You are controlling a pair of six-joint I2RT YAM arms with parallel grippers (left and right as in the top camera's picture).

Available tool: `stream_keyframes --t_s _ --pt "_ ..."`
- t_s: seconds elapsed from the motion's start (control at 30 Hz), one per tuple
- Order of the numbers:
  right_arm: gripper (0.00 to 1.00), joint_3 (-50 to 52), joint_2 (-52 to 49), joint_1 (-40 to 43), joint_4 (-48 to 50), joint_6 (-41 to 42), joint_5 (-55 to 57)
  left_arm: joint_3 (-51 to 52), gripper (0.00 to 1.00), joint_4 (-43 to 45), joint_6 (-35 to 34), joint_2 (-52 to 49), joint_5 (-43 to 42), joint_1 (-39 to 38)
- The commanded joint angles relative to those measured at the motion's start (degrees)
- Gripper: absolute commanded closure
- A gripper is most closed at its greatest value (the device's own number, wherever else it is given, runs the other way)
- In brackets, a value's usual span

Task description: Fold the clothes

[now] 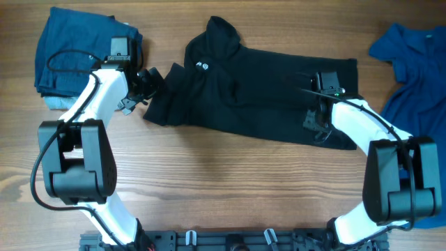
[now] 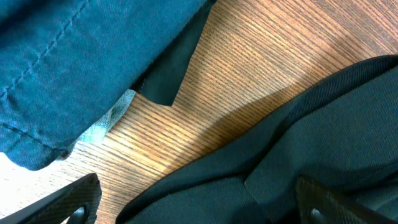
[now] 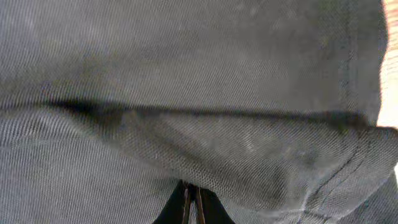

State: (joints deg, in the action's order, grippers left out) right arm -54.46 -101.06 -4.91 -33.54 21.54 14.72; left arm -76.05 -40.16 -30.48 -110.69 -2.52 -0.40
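A black polo shirt (image 1: 258, 90) lies spread across the middle of the table, collar at the left. My left gripper (image 1: 148, 87) is at the shirt's left edge. In the left wrist view it is open (image 2: 199, 208), with black fabric (image 2: 311, 124) lying between its fingers. My right gripper (image 1: 317, 124) is low over the shirt's right part. In the right wrist view its fingers (image 3: 191, 202) are pressed together on a raised fold of the black fabric (image 3: 186, 74), which fills the view.
A stack of folded blue clothes (image 1: 77, 56) sits at the back left, close behind my left gripper; it also shows in the left wrist view (image 2: 74, 62). A loose blue garment (image 1: 411, 70) lies at the right edge. Bare wooden table (image 1: 223, 181) runs along the front.
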Motion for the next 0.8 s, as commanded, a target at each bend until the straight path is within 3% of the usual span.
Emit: stream_keyframes --t_s 0.0,0.33,0.47,0.5,0.57,0.63,0.77 --pt "0.96 -0.4 -2.1 3.7 1.4 0.5 2.1 0.3 0.00 0.1 0.3 -0.3 -0.5 0.2" --pt "0.95 -1.1 -1.9 9.6 17.6 -8.2 -0.8 0.3 0.00 0.1 0.3 -0.3 -0.5 0.2" --pt "0.84 -7.1 4.1 9.6 3.4 -7.7 -7.5 0.3 0.00 0.1 0.3 -0.3 -0.5 0.2" --pt "0.66 -7.8 6.8 9.7 -0.5 -7.2 -8.1 0.3 0.00 0.1 0.3 -0.3 -0.5 0.2" --pt "0.51 -7.8 12.0 10.1 -7.7 -4.0 -8.4 0.3 0.00 0.1 0.3 -0.3 -0.5 0.2" --pt "0.50 -7.7 13.2 12.6 -13.4 -1.9 -9.6 0.3 0.00 0.1 0.3 -0.3 -0.5 0.2" --pt "0.50 -3.8 11.2 17.2 -13.0 -2.0 -15.1 0.3 0.00 0.1 0.3 -0.3 -0.5 0.2"
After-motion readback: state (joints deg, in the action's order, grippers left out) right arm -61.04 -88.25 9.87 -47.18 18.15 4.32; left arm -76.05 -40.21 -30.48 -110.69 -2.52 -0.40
